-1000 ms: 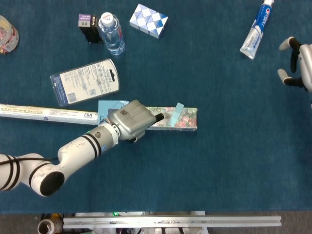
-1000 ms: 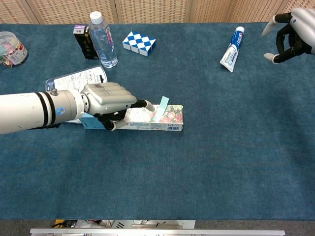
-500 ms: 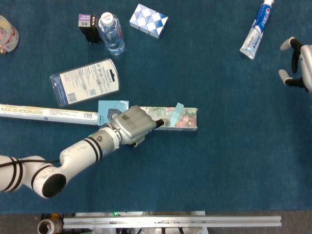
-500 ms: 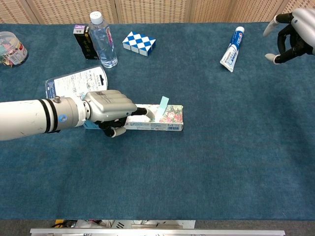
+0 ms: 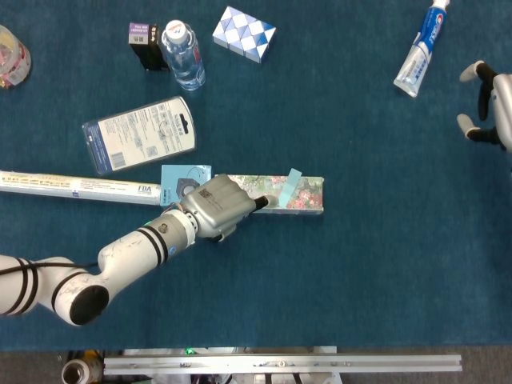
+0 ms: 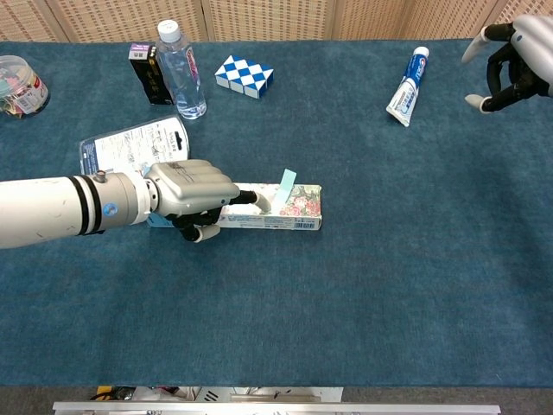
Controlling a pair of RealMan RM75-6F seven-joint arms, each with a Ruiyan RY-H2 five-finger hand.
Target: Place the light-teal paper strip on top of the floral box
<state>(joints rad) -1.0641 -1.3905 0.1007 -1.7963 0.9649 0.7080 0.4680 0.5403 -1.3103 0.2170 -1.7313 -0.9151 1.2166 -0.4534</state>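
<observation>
the thin light-teal paper strip (image 6: 283, 187) is seen lying tilted across the long floral cardboard box (image 6: 298, 207), one end past its far edge, close to but not touched by the left robot hand (image 6: 192, 197), so it could be dragged off if snagged.

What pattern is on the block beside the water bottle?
Blue-and-white diamond checks on the block, clearest in the head view.

We see the floral box (image 5: 300, 196), long and flat, lying lengthwise mid-table, light-teal paper strip (image 5: 290, 186) resting on its top near the right end, tilted, upper tip overhanging the far edge
</observation>
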